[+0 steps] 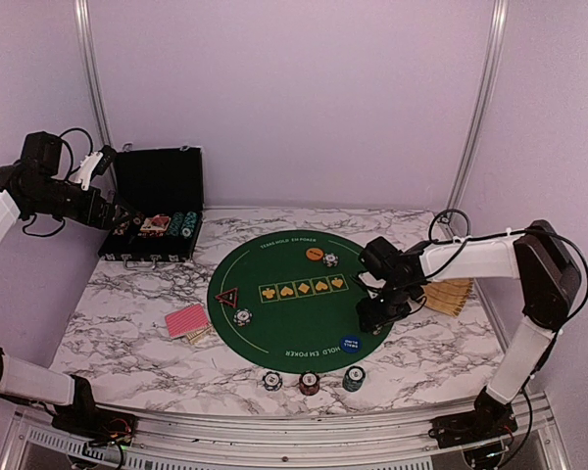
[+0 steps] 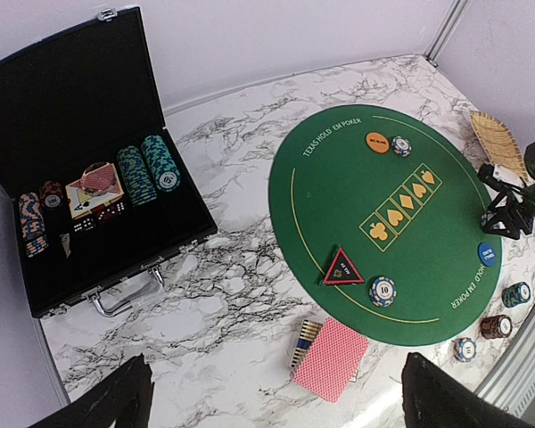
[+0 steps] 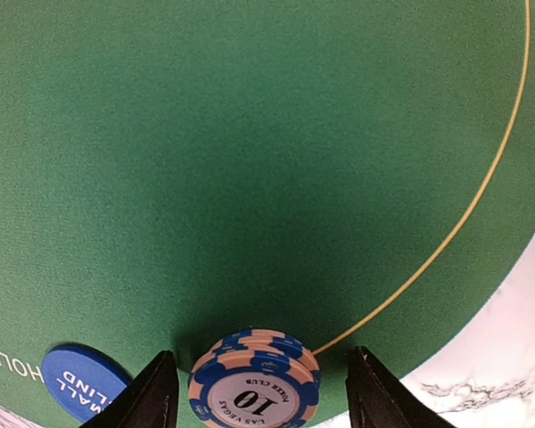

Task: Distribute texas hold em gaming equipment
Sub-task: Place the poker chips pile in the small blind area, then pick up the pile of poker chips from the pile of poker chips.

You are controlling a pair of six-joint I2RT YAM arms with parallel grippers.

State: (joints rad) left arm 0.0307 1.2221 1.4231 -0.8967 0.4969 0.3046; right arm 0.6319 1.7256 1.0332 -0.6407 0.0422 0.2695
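Note:
My right gripper [image 3: 260, 401] is open, low over the right part of the green mat [image 1: 284, 323], its fingers either side of a small blue-and-peach "10" chip stack [image 3: 254, 388] without touching it. A blue button [image 3: 76, 382] lies just left of it. My left gripper [image 2: 276, 410] is open and empty, high beside the chip case [image 1: 157, 186]. On the mat lie an orange button [image 1: 315, 254] with a chip [image 1: 329, 259], and a black-red triangle marker [image 1: 226, 297] with a chip [image 1: 242, 316]. Red-backed cards [image 1: 186, 320] lie left of the mat.
Three chip stacks [image 1: 271, 381], [image 1: 309, 383], [image 1: 353, 378] stand near the table's front edge. The open black case holds teal chips [image 2: 147, 169] and more pieces. A tan slatted wooden piece [image 1: 449, 294] lies right of the mat, behind my right arm.

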